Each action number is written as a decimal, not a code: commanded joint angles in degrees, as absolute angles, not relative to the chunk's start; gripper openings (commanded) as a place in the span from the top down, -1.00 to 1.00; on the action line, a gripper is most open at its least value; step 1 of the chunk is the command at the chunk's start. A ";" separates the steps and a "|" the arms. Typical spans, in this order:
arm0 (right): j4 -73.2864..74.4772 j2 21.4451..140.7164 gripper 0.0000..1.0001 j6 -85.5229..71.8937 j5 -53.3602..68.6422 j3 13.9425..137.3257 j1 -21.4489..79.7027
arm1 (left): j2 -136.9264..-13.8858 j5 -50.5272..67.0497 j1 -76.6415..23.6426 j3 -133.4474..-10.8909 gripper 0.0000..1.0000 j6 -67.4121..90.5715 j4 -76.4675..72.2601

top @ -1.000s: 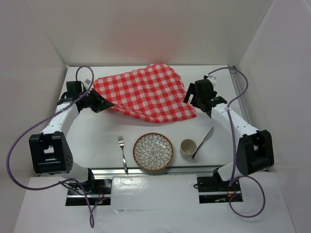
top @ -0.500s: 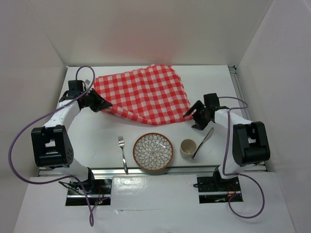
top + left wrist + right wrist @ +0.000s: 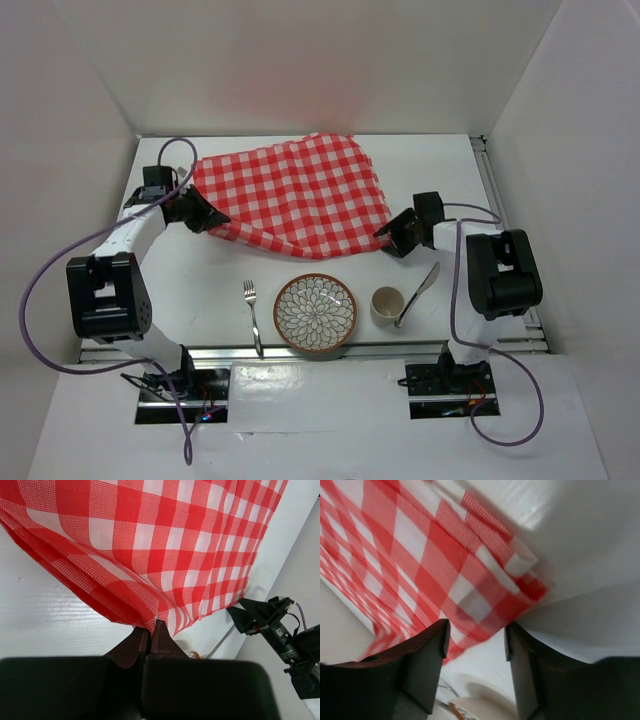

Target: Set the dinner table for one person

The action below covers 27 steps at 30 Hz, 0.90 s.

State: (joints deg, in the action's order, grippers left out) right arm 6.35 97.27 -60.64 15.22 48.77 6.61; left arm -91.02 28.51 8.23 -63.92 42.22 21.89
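Observation:
A red-and-white checked cloth (image 3: 295, 192) lies rumpled at the back of the white dinner table (image 3: 200, 275). My left gripper (image 3: 212, 219) is shut on the cloth's near left edge (image 3: 150, 611). My right gripper (image 3: 386, 241) is open, its fingers (image 3: 427, 652) on either side of the cloth's near right corner (image 3: 520, 592) and closing on it. A fork (image 3: 253, 317), a flower-patterned plate (image 3: 315, 313), a cream cup (image 3: 386, 305) and a knife (image 3: 418, 294) lie in a row along the table's near edge.
White walls (image 3: 560, 150) enclose the table at the back and both sides. The arm bases and their purple cables (image 3: 40, 290) stand at the near edge. The right arm (image 3: 277, 627) shows in the left wrist view.
My right gripper has dropped and come in toward the cloth's near right corner. The cloth's right side has barely moved. My left gripper has held its grip, shifting slightly.

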 commanded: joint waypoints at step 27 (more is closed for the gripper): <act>12.56 68.31 1.00 -45.09 1.68 82.00 5.89 | -87.99 41.39 17.49 -105.82 1.00 46.41 34.45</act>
State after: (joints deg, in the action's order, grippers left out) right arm 10.17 73.58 -46.98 6.72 83.66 7.05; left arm -92.31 40.07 14.72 -105.58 46.78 33.91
